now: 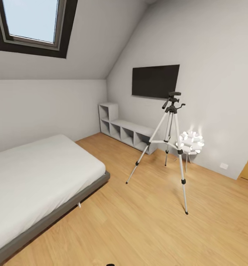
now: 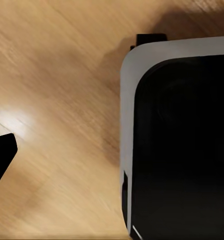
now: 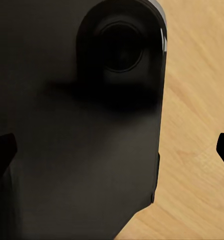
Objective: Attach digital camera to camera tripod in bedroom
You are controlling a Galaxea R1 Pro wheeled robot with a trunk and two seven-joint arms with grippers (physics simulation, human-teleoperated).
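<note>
One camera tripod [image 1: 170, 140] stands upright on the light wooden floor [image 1: 146, 221] of the bedroom, its three silver legs splayed and its black pan head bare, with one long handle jutting to the side. Just behind it glows one white ball-cluster floor lamp [image 1: 192, 143]. One black TV [image 1: 155, 81] hangs on the pale grey wall above one grey cubby shelf [image 1: 125, 127]. One grey-framed bed [image 1: 35, 184] with a white mattress lies well apart from the tripod, beneath one skylight [image 1: 31, 22]. At the left wrist, one dark fingertip of the left hand [image 2: 1, 157] shows over the floor beside the robot's black-and-grey body [image 2: 177, 140]; whether it is apart or together cannot be told. Two fingertips of the right hand [image 3: 114, 150] sit wide apart, empty.
</note>
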